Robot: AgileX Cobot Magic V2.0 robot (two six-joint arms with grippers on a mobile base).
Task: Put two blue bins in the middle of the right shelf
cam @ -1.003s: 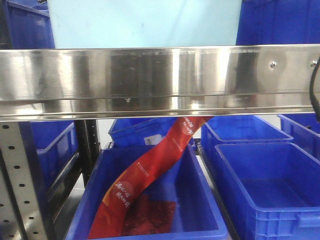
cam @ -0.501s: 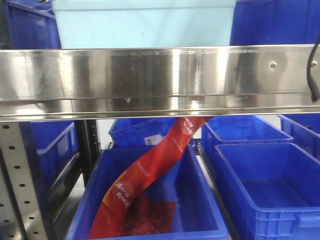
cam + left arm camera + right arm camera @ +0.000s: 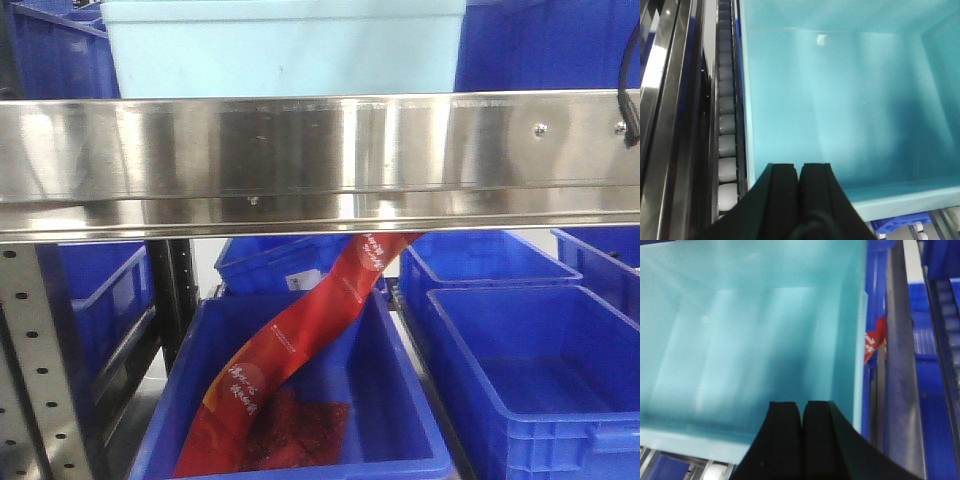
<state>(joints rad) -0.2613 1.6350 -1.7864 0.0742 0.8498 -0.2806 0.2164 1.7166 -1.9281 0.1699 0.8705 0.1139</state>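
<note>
A pale blue bin [image 3: 285, 48] sits on the upper shelf level, behind the steel shelf rail [image 3: 320, 160] that hides its lower part; dark blue bins stand on either side of it. Both wrist views look down into its empty pale interior. A second pale bin cannot be made out.

Below the rail, a dark blue bin [image 3: 300, 440] in the near middle holds a long red printed packet [image 3: 300, 340] leaning up toward the rail, its top cut off, with something red lying beneath it. The dark blue bin at the right [image 3: 540, 400] looks empty.

The left pincer [image 3: 799, 175] has its fingers pressed together with no gap, over the bin's near-left rim. The right pincer [image 3: 801, 415] is likewise closed tight; whether either grips the rim cannot be told. A roller track [image 3: 726, 130] runs left of the bin.
</note>
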